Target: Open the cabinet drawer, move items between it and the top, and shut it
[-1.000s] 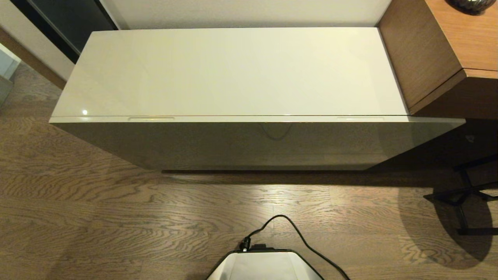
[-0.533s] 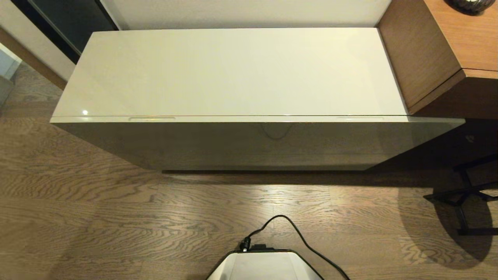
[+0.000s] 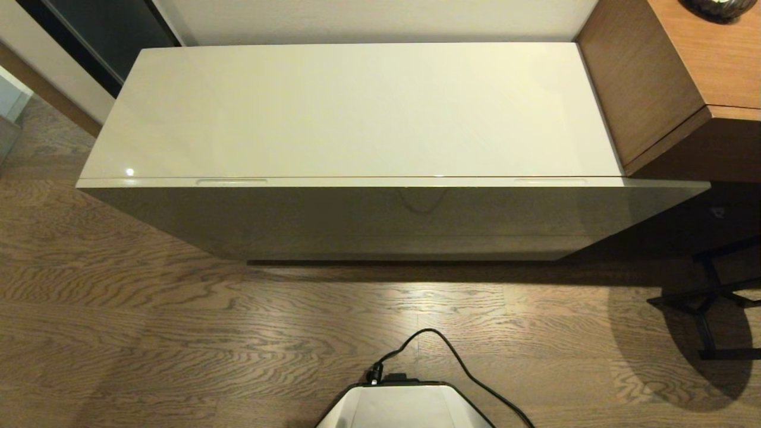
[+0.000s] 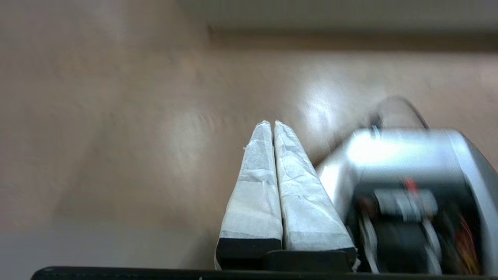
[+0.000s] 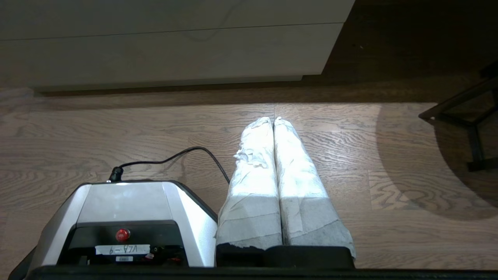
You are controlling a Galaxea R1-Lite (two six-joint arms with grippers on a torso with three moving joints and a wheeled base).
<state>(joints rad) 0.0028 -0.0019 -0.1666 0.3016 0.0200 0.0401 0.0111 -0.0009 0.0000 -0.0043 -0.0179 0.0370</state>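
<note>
The cabinet drawer (image 3: 380, 182) is shut, its front rim lying flush under the top's front edge. One narrow slot (image 3: 232, 182) shows at the left of the rim and one (image 3: 550, 180) at the right. The top (image 3: 357, 110) is a glossy cream-white surface with nothing on it. No white packet shows in any view. Neither gripper appears in the head view. My left gripper (image 4: 271, 123) is shut and empty, low over the wooden floor beside my base (image 4: 404, 155). My right gripper (image 5: 273, 119) is also shut and empty over the floor, pointing at the cabinet front (image 5: 155, 50).
A brown wooden unit (image 3: 684, 77) abuts the cabinet's right end. Black stand legs (image 3: 707, 297) rest on the floor at the right. A black cable (image 3: 452, 356) loops from my base (image 3: 404, 407) across the wooden floor before the cabinet.
</note>
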